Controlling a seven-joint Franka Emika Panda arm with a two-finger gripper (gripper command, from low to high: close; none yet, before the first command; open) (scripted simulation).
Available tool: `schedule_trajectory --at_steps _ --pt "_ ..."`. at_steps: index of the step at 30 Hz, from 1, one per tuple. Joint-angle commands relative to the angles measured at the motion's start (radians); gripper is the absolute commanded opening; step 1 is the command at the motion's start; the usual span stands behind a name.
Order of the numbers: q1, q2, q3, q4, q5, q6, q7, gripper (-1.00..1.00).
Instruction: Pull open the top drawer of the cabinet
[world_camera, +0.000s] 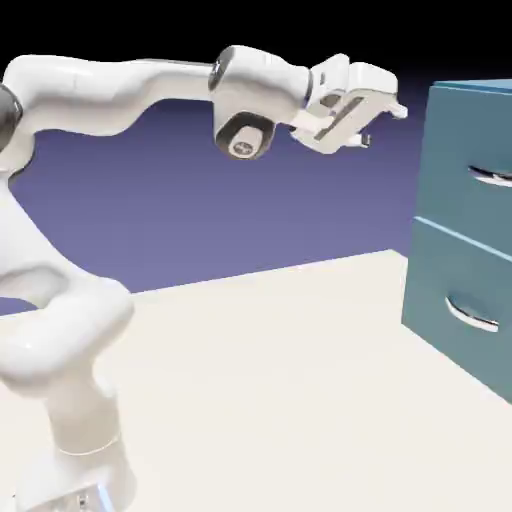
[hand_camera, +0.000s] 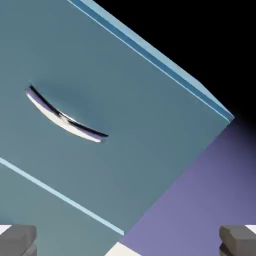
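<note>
Our tool (world_camera: 378, 125) hangs wide and empty at upper middle; the top drawer (world_camera: 478, 180) sits right and slightly lower, well apart, its handle (hand_camera: 64, 118) apparently slanting across the hand view's left.

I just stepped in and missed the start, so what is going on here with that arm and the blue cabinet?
A white robot arm is reaching toward the teal-blue cabinet to pull open its top drawer. Its hand hangs in the air, open and empty, level with the top drawer but apart from the cabinet. The hand view shows the drawer's curved silver handle ahead, not yet between the fingertips. Both drawers look shut; nothing has been gripped.
</note>
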Motion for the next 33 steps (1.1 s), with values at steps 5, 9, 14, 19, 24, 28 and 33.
schedule_trajectory --at_steps 5,9,14,19,24,28,33 --pt "-0.132 -0.017 0.114 0.084 0.172 -0.013 -0.218 0.0" --pt "-0.238 -0.031 0.205 0.15 0.31 -0.024 -0.391 0.0" --pt "-0.37 -0.048 0.319 0.234 0.483 -0.037 -0.609 0.0" --pt "-0.503 -0.066 0.433 0.317 0.655 -0.05 -0.826 0.0" --pt "-0.635 -0.083 0.547 0.401 0.828 -0.064 -1.044 0.0" --pt "-0.741 -0.097 0.638 0.468 0.966 -0.074 -1.218 0.0" --pt "-0.873 -0.114 0.752 0.551 1.138 -0.087 -1.435 0.0"
